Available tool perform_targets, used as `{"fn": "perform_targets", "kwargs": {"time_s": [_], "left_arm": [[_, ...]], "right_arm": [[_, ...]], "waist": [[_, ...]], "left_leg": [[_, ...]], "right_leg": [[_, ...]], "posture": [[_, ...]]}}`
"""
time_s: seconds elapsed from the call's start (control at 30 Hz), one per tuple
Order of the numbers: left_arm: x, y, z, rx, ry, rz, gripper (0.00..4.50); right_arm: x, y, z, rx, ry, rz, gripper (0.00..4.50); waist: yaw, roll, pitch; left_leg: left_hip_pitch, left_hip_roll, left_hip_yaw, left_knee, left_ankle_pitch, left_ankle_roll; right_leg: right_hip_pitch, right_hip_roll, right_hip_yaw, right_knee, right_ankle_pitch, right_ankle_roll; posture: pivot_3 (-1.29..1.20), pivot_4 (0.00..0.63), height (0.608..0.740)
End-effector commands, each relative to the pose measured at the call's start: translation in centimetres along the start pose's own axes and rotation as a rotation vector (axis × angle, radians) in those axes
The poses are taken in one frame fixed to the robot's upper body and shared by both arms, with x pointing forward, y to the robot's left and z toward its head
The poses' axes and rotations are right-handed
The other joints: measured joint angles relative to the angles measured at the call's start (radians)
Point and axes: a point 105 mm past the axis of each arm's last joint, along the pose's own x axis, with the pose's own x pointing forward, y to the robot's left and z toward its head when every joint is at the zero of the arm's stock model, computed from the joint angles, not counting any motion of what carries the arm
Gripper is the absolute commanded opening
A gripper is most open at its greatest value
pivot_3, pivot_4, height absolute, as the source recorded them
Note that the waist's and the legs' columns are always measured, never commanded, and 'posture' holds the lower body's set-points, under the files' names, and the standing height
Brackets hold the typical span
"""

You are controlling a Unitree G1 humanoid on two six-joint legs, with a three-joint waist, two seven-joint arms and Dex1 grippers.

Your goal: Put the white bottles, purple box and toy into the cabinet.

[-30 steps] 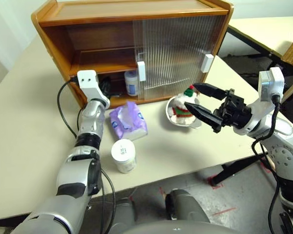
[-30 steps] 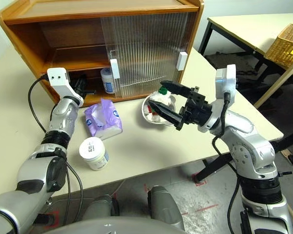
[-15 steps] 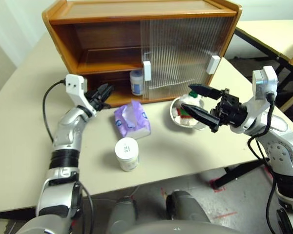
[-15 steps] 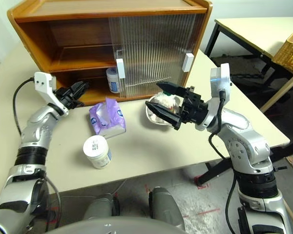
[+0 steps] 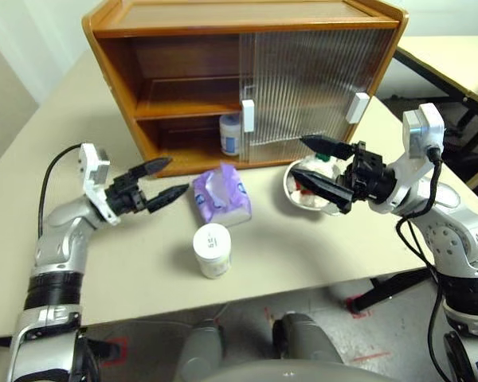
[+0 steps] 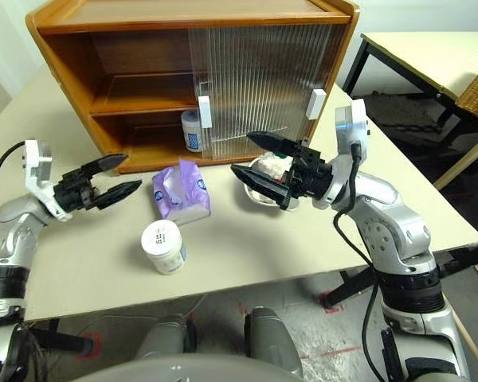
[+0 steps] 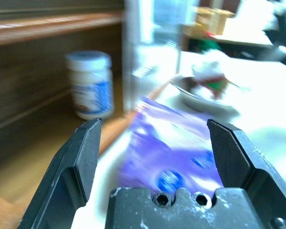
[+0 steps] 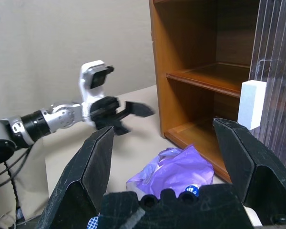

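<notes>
My left end effector [image 5: 161, 180] has pulled back out of the cabinet [image 5: 183, 79], fingers now apart, one bottle [image 5: 231, 134] left inside; my right end effector [image 5: 315, 160] stays spread over the toy [image 6: 272, 167].

The cabinet [image 5: 247, 79] stands open ahead of the left gripper [image 5: 161, 180], one white bottle [image 5: 230, 134] at the bay's inner edge. The purple box [image 5: 221, 193] lies beside that gripper; bare worktop [image 5: 119, 255] lies beneath it.

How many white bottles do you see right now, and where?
2. One white bottle stands inside the cabinet on the bottom level; the other is on the table in front of the purple box.
</notes>
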Motion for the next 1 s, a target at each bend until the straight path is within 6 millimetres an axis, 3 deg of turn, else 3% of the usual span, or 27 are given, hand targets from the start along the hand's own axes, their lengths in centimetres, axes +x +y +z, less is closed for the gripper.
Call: {"fn": "perform_targets", "kwargs": {"time_s": [0.03,0.3,0.57,0.8,1.0], "left_arm": [[-0.7,-1.8,0.8,0.019,-0.025,-0.144,4.47],[-1.6,-4.5,-0.9,0.055,0.091,-0.338,4.47],[-2.1,-6.8,-5.0,0.092,0.25,-0.484,4.47],[-0.6,-7.6,-6.3,0.098,0.218,-0.534,4.47],[0.4,-7.9,-6.2,0.094,0.188,-0.553,4.47]], "right_arm": [[0.2,-0.2,0.1,-0.02,-0.004,0.006,4.5],[0.4,-0.4,0.4,-0.029,-0.006,0.014,4.5],[0.3,-0.2,0.6,-0.035,0.0,0.009,4.5],[0.0,-0.3,1.0,-0.046,0.006,-0.005,4.5],[0.0,-0.3,1.1,-0.05,0.009,-0.012,4.5]], "waist": [[0.001,0.0,0.0],[0.003,0.002,0.001],[0.002,0.005,0.003],[0.002,0.005,0.003],[-0.003,0.005,0.003]], "left_leg": [[0.0,0.0,0.0,0.0,0.0,0.0],[0.0,0.0,-0.001,0.0,0.0,0.0],[0.0,0.0,0.0,-0.001,0.0,0.0],[0.0,0.0,0.0,-0.001,0.0,0.0],[0.0,0.0,0.0,-0.001,0.0,0.001]], "right_leg": [[0.0,0.0,0.0,0.0,0.0,0.0],[0.0,-0.001,0.0,0.0,0.0,0.0],[-0.001,-0.002,0.0,0.0,-0.001,0.0],[-0.001,-0.002,0.0,0.0,-0.001,0.0],[-0.001,-0.001,0.0,0.0,-0.001,0.0]], "posture": [[0.05,0.0,0.74],[0.05,0.0,0.74],[0.02,0.0,0.74],[0.0,0.0,0.74],[-0.01,0.0,0.74]]}}
